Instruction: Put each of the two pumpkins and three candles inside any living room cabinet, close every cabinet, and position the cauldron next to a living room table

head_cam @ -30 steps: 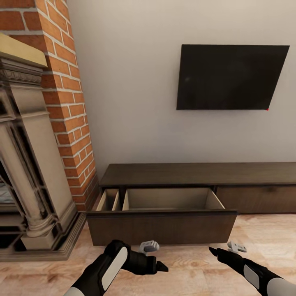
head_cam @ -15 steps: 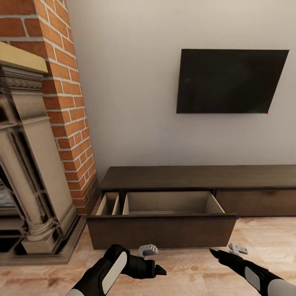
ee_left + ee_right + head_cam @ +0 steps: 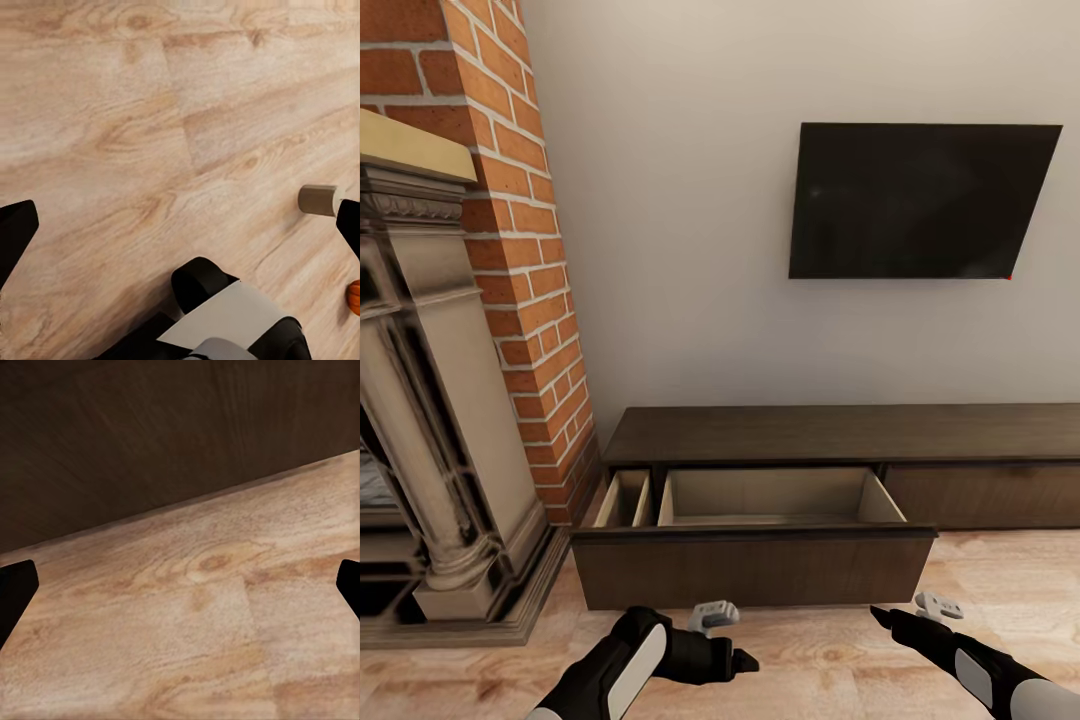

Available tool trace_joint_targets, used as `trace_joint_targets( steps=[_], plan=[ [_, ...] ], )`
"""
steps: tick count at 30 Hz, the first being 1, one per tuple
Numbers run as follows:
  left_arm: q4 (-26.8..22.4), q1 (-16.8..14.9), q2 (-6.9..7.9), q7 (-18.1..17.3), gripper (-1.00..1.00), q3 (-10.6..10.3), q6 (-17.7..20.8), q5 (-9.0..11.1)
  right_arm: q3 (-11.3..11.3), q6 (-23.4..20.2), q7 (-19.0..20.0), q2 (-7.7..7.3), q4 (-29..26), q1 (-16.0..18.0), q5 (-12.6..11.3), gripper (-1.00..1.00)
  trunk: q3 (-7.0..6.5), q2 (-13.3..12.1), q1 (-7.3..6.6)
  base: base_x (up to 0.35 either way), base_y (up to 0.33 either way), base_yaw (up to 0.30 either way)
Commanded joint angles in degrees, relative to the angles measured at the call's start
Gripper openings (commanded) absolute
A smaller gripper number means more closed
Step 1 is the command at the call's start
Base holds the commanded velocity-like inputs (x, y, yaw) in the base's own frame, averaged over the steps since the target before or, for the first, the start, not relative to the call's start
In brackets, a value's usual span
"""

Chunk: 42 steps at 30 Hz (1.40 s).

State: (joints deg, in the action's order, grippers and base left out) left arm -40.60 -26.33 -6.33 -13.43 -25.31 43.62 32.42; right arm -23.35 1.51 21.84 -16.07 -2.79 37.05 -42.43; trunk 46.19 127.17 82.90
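Long low dark-brown wooden cabinet (image 3: 840,440): drawer (image 3: 755,560) pulled out just ahead of both hands, pale interior bare, ready for loading. Left hand (image 3: 180,217) and right hand (image 3: 180,585): spread, empty, low over the floor. Squat grey-olive candle (image 3: 318,199) and bright-orange pumpkin (image 3: 354,296): on floorboards beside the left hand, uncollected.

The right pincer (image 3: 180,592) is open, with 2 black fingertips (image 3: 15,589) far apart at the edges. Between them lies the light wood floor (image 3: 202,637). Past it stands the dark brown cabinet (image 3: 165,427) front
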Motion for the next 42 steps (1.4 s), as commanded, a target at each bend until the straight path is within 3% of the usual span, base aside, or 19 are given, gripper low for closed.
trace_joint_targets(
  steps=[1, 19, 27, 42],
  plan=[
    [0.1, 0.0, 0.03, -0.1, 1.0, 0.0, 0.1, -0.1, -0.5, 0.1, 0.2, -0.01, 0.1, 0.0, -0.5, 1.0, 0.07, 0.0, -0.01, 0.0, 0.0, -0.176],
    [0.3, 0.0, 0.1, -0.1, 1.0, 0.0, 0.0, -0.1, -0.5, -0.1, 0.1, -0.1, 0.1, 0.0, -0.5, 1.0, 0.5, 0.0, -0.01, 0.0, 0.0, -0.275],
    [3.1, 0.0, 0.09, -0.1, 1.0, -0.1, 0.0, -0.5, -0.6, -0.1, 0.1, -0.1, 0.1, 0.0, -0.4, 1.0, -1.12, -3.2, -1.77, 0.0, 0.0, -0.281],
    [3.3, 0.0, 0.09, -0.1, 1.0, -0.1, 0.0, -0.6, -0.5, -0.1, 0.2, -0.1, 0.1, 0.0, -0.5, 1.0, -4.67, -9.2, -5.06, 0.0, 0.0, -0.219]
  ],
)
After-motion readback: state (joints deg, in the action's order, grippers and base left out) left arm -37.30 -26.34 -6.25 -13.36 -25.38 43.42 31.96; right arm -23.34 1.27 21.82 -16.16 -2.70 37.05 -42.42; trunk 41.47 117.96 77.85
